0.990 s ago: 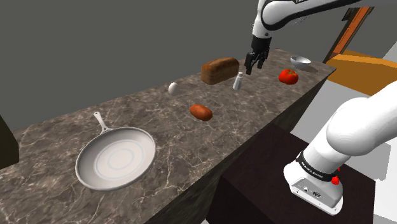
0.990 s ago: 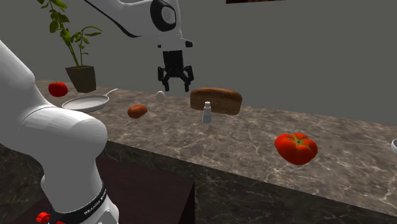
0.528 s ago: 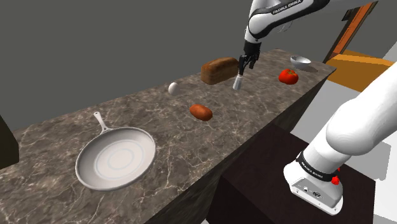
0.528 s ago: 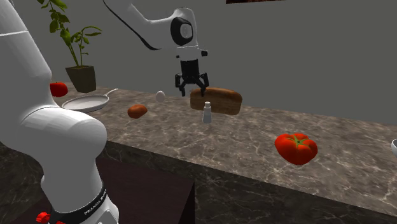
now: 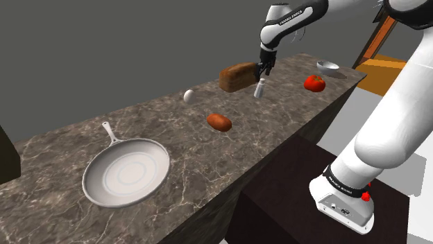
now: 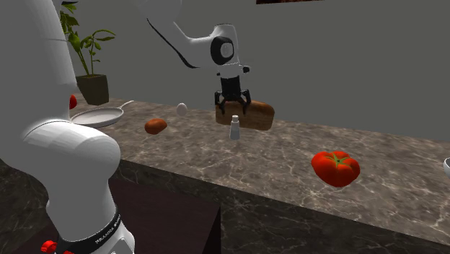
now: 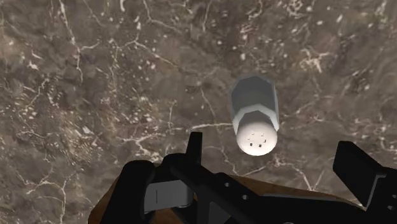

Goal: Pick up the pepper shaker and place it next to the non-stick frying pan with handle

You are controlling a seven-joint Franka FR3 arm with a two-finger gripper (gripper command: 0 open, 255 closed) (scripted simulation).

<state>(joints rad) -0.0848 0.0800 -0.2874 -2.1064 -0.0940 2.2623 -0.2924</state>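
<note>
The pepper shaker [image 5: 259,88] [image 6: 234,128] is a small pale grey bottle with a white holed cap, upright on the marble counter just in front of a brown bread loaf [image 5: 239,75] [image 6: 254,115]. My black gripper [image 5: 261,69] [image 6: 232,105] hangs open directly above it, fingers pointing down, touching nothing. From the wrist camera, the shaker [image 7: 256,121] stands below and between the spread fingers [image 7: 194,147]. The grey frying pan [image 5: 126,170] [image 6: 97,116] with its thin handle lies far along the counter, at the shoulder view's lower left.
Between shaker and pan lie a brown potato-like lump [image 5: 219,122] [image 6: 155,126] and a white egg [image 5: 189,96]. A red tomato [image 5: 314,83] [image 6: 335,167] and a metal bowl [image 5: 328,67] sit toward the counter's other end. A potted plant [image 6: 86,65] stands beyond the pan.
The arm has swung toward the bread loaf and lowered, bringing the open gripper from beside the shaker to right above it. The shaker has not moved.
</note>
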